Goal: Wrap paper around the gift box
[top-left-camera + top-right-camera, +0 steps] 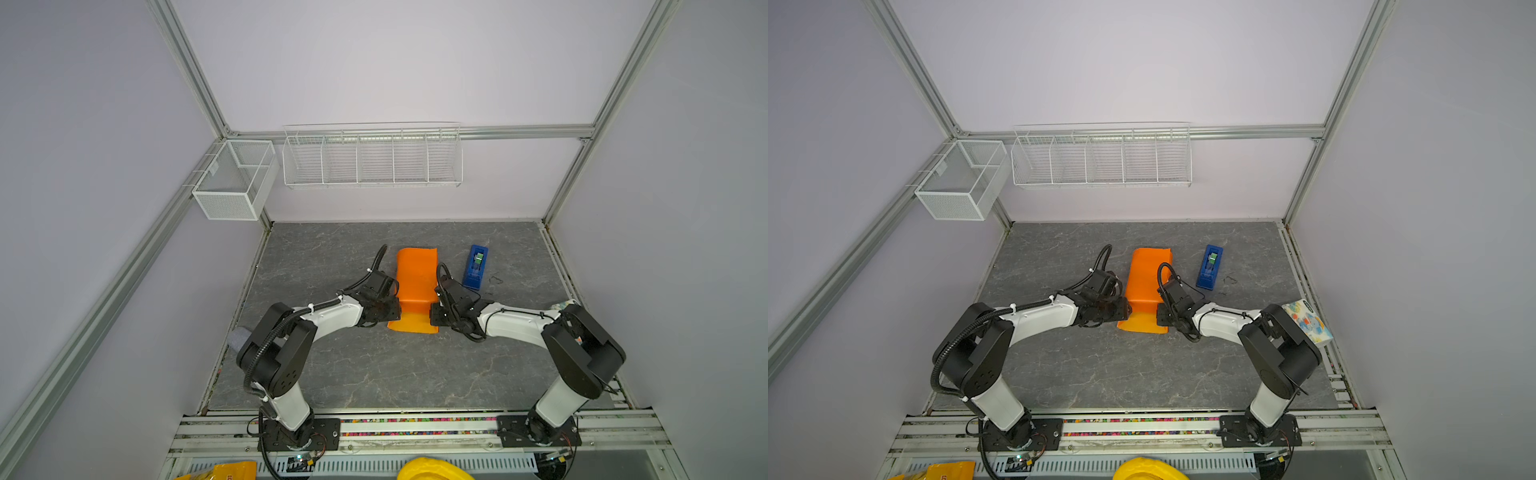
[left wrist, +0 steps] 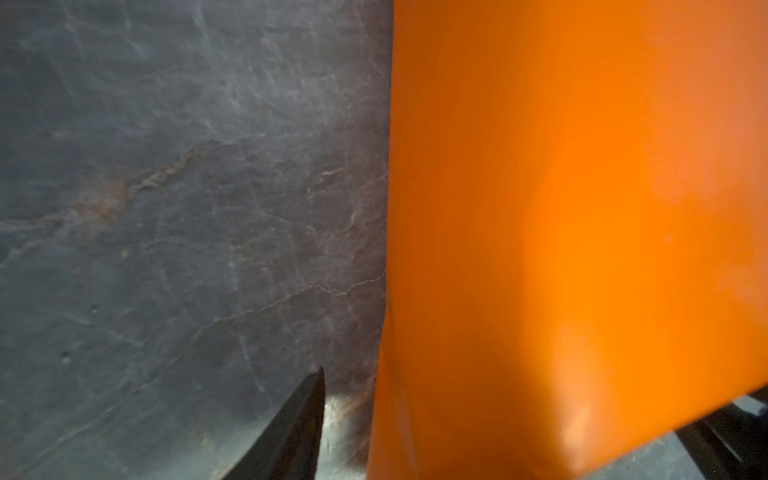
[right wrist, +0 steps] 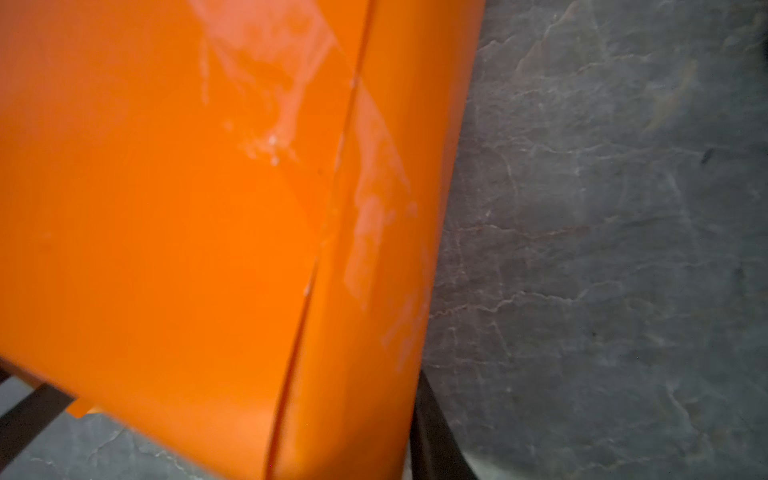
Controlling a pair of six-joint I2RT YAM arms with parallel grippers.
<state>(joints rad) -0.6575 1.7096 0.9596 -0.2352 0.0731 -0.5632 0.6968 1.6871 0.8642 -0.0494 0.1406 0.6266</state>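
In both top views the paper [image 1: 415, 282] is lying a little behind and right of the middle of the grey surface [image 1: 332, 374]. It is running back to front and humping up as a folded sleeve, with a paler flap lying flat at its front end. The gift box is not showing anywhere, so its place is not to be made out. The left gripper [image 1: 392, 313] and the right gripper [image 1: 434, 313] are standing at that front end, one at each side of the paper. A blue tape dispenser [image 1: 476, 266], carrying a green piece, is lying just right of the paper, apart from it. A patterned packet [image 1: 1308, 322] is sitting at the surface's right edge, its print too small to read. On the walls a mesh basket [image 1: 232, 183] and a wire rack [image 1: 372, 160] split into compartments are hanging, only wall showing through them. Below the front edge a yellow bag [image 1: 224, 471] is showing dark letters, cut off and unreadable. In the left wrist view one dark finger [image 2: 291, 436] is standing clear of the paper with bare surface between, the other showing past the paper's opposite edge: the jaws are parted, released. In the right wrist view a seam and whitish scuffs are running along the paper, and one finger [image 3: 432, 432] is touching its edge while the other is poking out under the opposite edge. Whether they are clamping it is not clear.
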